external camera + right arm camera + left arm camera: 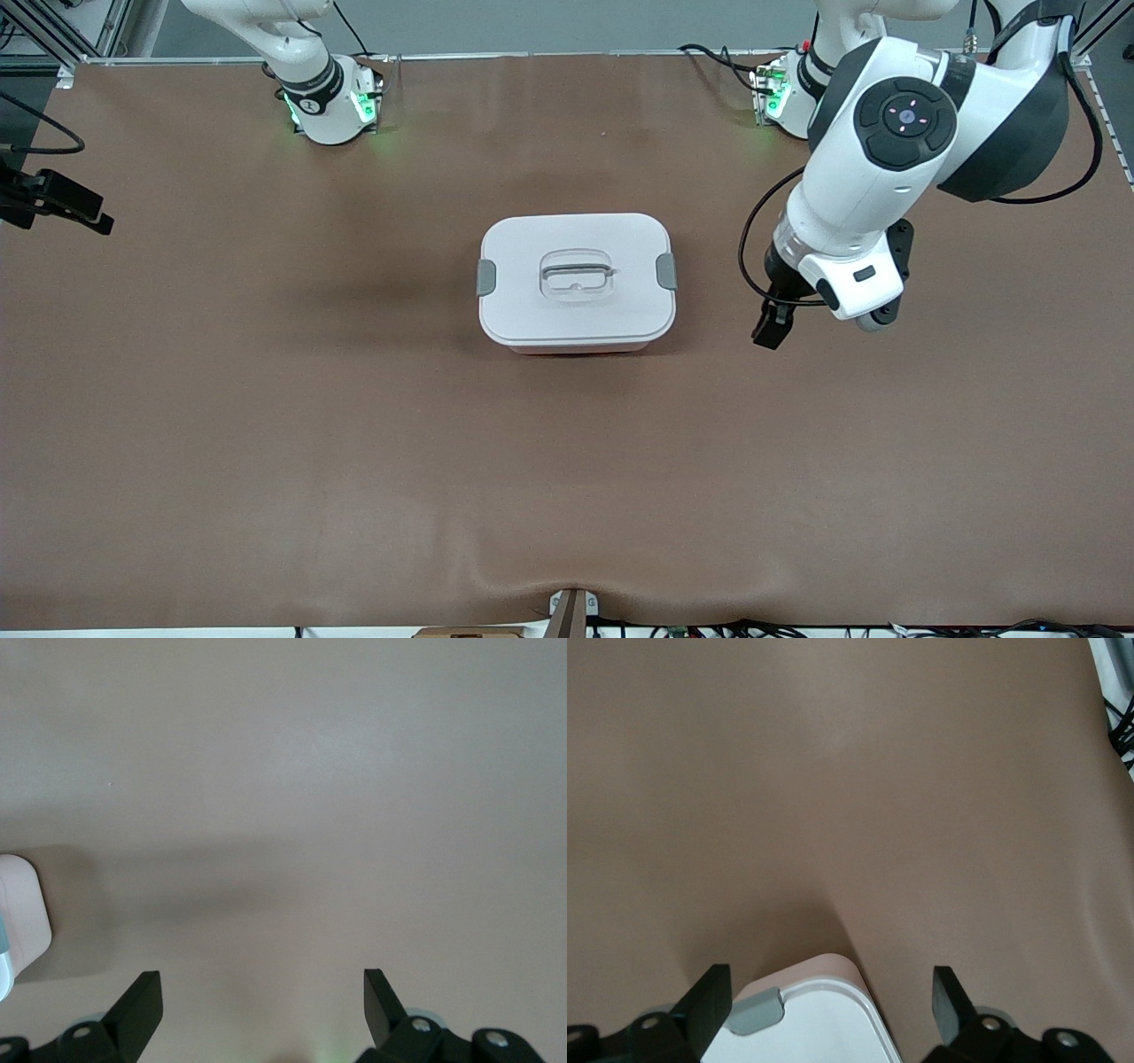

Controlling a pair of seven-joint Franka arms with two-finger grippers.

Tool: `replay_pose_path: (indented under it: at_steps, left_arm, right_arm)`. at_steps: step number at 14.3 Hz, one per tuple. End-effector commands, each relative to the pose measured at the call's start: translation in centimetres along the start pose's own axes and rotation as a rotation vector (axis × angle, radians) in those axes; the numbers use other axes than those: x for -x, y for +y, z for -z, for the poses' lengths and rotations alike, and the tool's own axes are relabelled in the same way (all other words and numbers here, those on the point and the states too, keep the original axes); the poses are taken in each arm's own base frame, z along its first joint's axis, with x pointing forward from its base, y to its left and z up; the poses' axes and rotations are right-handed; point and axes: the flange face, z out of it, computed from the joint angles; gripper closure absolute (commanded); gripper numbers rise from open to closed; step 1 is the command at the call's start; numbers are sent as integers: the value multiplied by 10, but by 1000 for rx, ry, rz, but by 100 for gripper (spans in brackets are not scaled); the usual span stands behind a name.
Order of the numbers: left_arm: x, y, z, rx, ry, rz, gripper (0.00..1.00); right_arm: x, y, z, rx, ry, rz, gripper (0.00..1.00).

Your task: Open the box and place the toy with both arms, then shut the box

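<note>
One box (pixel 577 282) sits on the brown table (pixel 266 425), about midway between the two arms' ends, its white lid (pixel 576 306) seated on the pink tub, of which only a thin strip shows under the lid's edge nearest the front camera. Two grey clips hold the lid, one at each short end (pixel 486 276) (pixel 666 271), and one recessed handle (pixel 577 270) lies flat in the lid's middle. What the box contains cannot be told, since the lid covers it. The toy is in no view. The left gripper (pixel 772 324) hangs empty well above the box's level and off to its side, over the table toward the left arm's end, its fingers (pixel 709 997) spread wide with a corner of the lid and one clip (pixel 755 1011) between them in the left wrist view. The right gripper (pixel 263 1005) is also wide and empty, over bare table, with a corner of the box (pixel 22 921) at the edge of its wrist view.
</note>
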Motion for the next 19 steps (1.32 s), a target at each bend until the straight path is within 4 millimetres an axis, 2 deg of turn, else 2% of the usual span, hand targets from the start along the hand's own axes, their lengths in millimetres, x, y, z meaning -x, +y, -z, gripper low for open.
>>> replay_pose_path:
  at_steps: [1, 7, 11, 13, 19]
  left_arm:
    - [-34, -8, 11, 1, -5, -71, 0]
    - [-76, -14, 22, 15, 11, -233, 0]
    - [-84, -17, 26, 18, 26, -370, 0]
    - [-101, -20, 30, 21, 30, -426, 0]
    - [-119, -25, 35, 23, 40, -681, 0]
  right_arm:
    - [-1, -7, 0, 1, -3, 4, 0]
    - [-2, -7, 1, 1, 0, 4, 0]
    - [-2, -8, 1, -1, 3, 4, 0]
    - [-2, -7, 1, -1, 3, 2, 0]
    - [-2, -7, 1, -1, 3, 2, 0]
